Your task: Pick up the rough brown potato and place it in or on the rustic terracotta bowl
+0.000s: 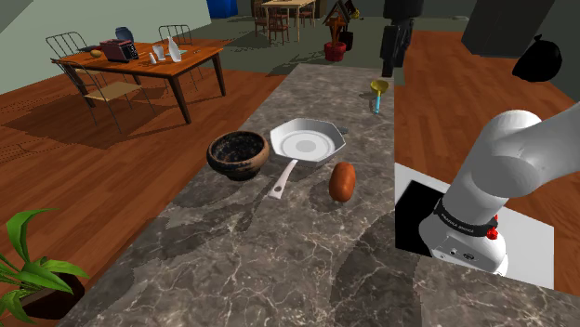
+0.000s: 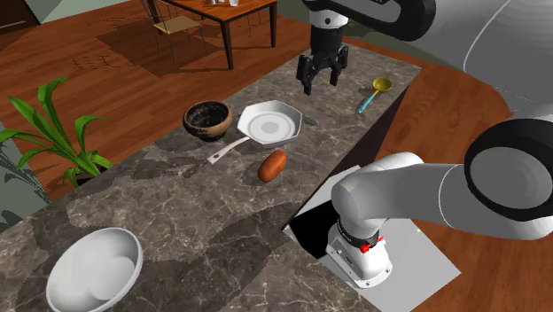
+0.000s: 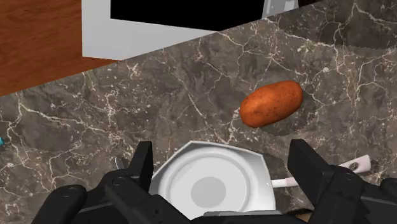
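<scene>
Marble table (image 1: 232, 269), near side first: the potato (image 2: 272, 165) lies just beside the pan (image 2: 270, 124), stand-side of your claw (image 2: 321, 87), which hangs wide and empty over that pan. The potato's long axis nearly matches your finger line, so you likely need to turn the wrist.

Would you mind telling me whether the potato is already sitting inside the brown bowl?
No, the potato lies on the countertop beside the white pan, apart from the bowl.

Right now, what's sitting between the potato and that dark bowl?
The white pan handle lies between the potato and the bowl, touching neither. The shoulder view shows it plainly.
</scene>
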